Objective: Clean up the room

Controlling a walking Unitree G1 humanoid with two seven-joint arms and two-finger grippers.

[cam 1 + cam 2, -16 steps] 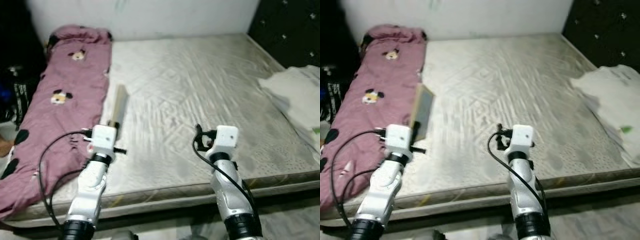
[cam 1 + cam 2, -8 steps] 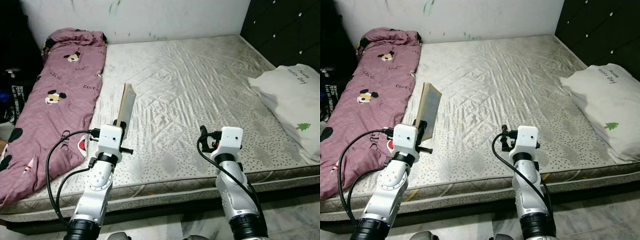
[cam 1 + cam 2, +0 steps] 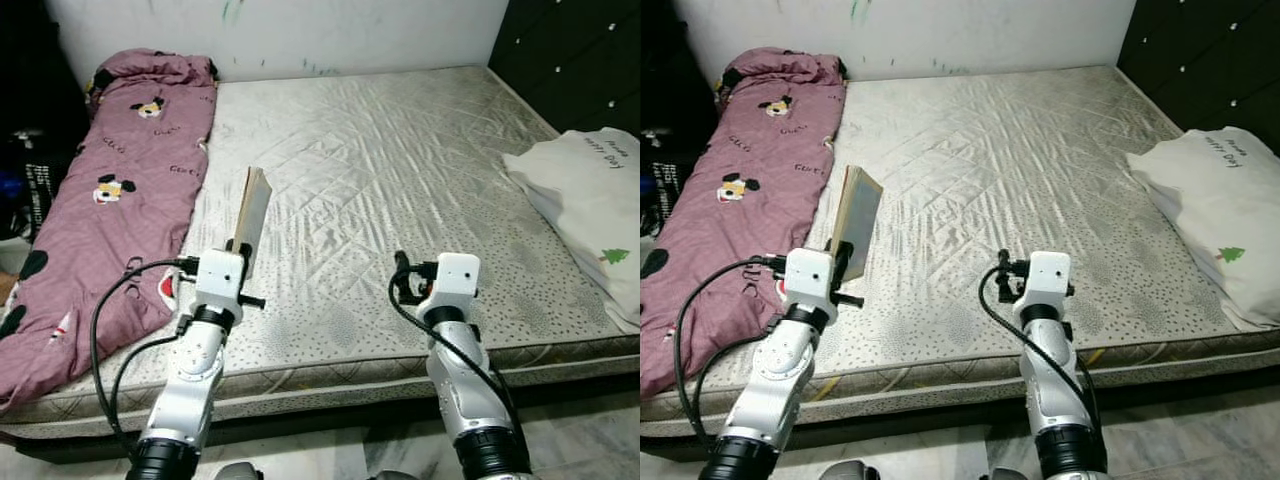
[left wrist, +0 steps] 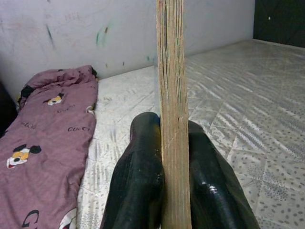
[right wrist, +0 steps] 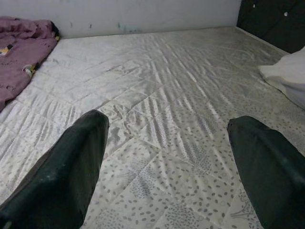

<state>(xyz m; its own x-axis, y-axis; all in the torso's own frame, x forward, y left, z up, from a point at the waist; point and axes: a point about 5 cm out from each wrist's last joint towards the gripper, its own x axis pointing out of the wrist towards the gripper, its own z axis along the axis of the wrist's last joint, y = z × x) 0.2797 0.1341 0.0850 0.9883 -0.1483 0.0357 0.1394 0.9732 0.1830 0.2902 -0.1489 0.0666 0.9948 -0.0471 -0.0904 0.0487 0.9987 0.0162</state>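
Observation:
My left gripper (image 4: 167, 157) is shut on a thin tan book (image 3: 252, 208), which stands upright on edge above the near left part of the mattress (image 3: 400, 160). The book's page edges (image 4: 172, 95) rise between the two black fingers (image 4: 138, 181). My right gripper (image 5: 171, 157) is open, its fingers (image 5: 66, 171) wide apart with nothing between them, held well above the mattress's near middle. A maroon blanket with cartoon prints (image 3: 110, 190) lies along the mattress's left side. A white pillow (image 3: 590, 195) rests at the right edge.
A pale wall (image 3: 300, 30) runs behind the bed. Dark panelled furniture (image 3: 570, 50) stands at the back right. Dark items (image 3: 25, 170) sit on the floor left of the bed. The mattress's front edge (image 3: 350, 375) is just before me.
The camera has shifted and the blur has cleared. The left gripper still holds the book upright; both arms keep about the same pose.

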